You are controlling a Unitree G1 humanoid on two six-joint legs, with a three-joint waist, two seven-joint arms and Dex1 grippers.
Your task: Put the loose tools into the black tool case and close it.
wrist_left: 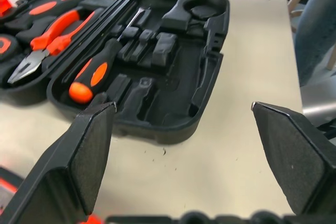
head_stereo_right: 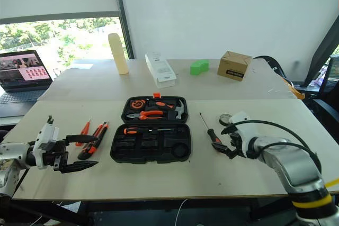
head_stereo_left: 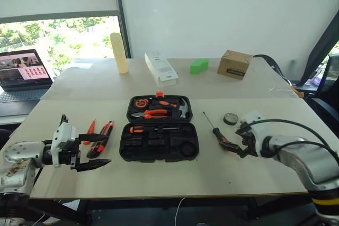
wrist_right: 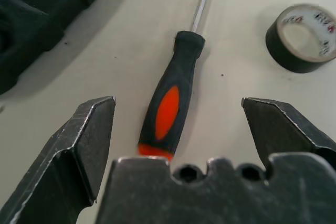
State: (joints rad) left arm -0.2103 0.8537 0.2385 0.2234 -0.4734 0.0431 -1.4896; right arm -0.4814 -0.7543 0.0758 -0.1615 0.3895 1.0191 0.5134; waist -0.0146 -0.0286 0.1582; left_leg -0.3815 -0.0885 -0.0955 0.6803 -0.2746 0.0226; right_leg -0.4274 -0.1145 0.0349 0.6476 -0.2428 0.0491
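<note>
The black tool case point(head_stereo_left: 159, 151) lies open mid-table, with one orange-and-black screwdriver point(head_stereo_left: 151, 129) in a slot of its near half. A second screwdriver point(wrist_right: 170, 106) lies loose on the table to the right of the case. My right gripper point(head_stereo_left: 235, 141) is open, its fingers either side of that handle's butt end and not touching it. A small dark tape roll point(head_stereo_left: 230, 118) lies just beyond. Left of the case lie a slim orange tester point(head_stereo_left: 90, 128) and an orange-black utility knife point(head_stereo_left: 100, 139). My left gripper point(head_stereo_left: 107, 149) hangs open and empty near the knife, pointing at the case.
Orange-handled pliers point(head_stereo_left: 153, 113) and a steel hammer point(head_stereo_left: 183, 108) sit in the case's far half. At the back stand a cream cylinder point(head_stereo_left: 119, 52), a white box point(head_stereo_left: 161, 69), a green block point(head_stereo_left: 199, 66) and a cardboard box point(head_stereo_left: 234, 64). A laptop point(head_stereo_left: 24, 72) is far left.
</note>
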